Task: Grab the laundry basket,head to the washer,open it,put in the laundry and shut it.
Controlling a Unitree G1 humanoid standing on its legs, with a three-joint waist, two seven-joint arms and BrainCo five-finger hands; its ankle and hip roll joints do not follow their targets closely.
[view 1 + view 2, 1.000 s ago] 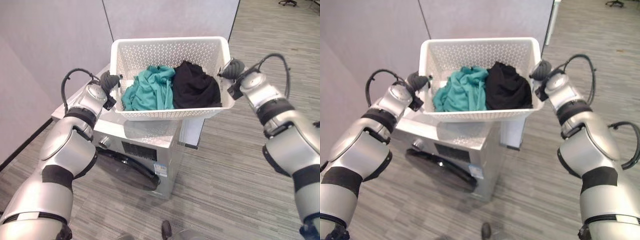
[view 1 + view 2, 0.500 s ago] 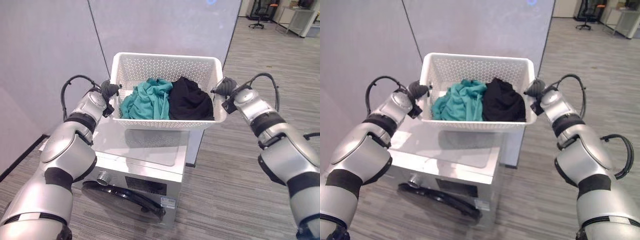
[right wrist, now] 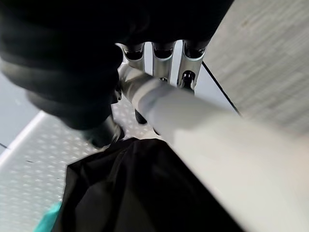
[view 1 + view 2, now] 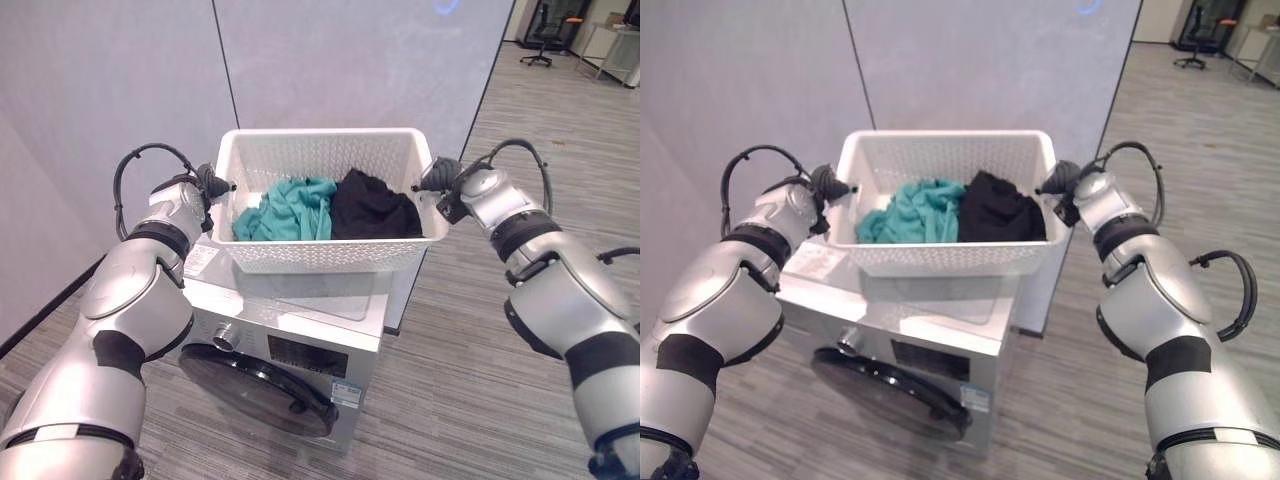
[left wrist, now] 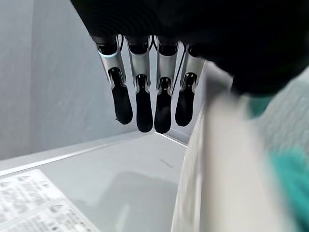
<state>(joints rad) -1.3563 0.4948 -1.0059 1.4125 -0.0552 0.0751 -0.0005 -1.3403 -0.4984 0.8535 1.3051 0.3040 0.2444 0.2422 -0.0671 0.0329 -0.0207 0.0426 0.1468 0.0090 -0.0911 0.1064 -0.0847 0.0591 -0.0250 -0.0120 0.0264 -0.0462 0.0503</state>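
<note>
Aloft between two outstretched silver arms, the white perforated laundry basket [image 4: 325,200] hangs tilted towards the robot above the top of the washer [image 4: 290,330], its base apart from the lid and its far side close to the grey partition wall [image 4: 350,60] behind. Inside lie a teal garment [image 4: 285,210] on the robot's left and a black garment [image 4: 370,208] on its right, touching in the middle. The left hand [image 4: 208,185] meets the basket's left end at the rim; its wrist view shows its fingers [image 5: 145,104] hanging straight in a row down the outside of the basket wall, while the thumb sits over the rim, hidden under the dark cover, so whether it pinches cannot be told for sure. The right hand [image 4: 440,178] clasps the right end, its fingers [image 3: 186,72] hooked over the outside of the rim and the dark-covered thumb pressed on the inner side beside the black cloth. Below, the washer's round dark door [image 4: 255,385] faces front and lies closed against the cabinet. Open grey plank floor [image 4: 470,380] spreads to the right of the machine, and an office chair [image 4: 548,30] stands well off by the far right.
</note>
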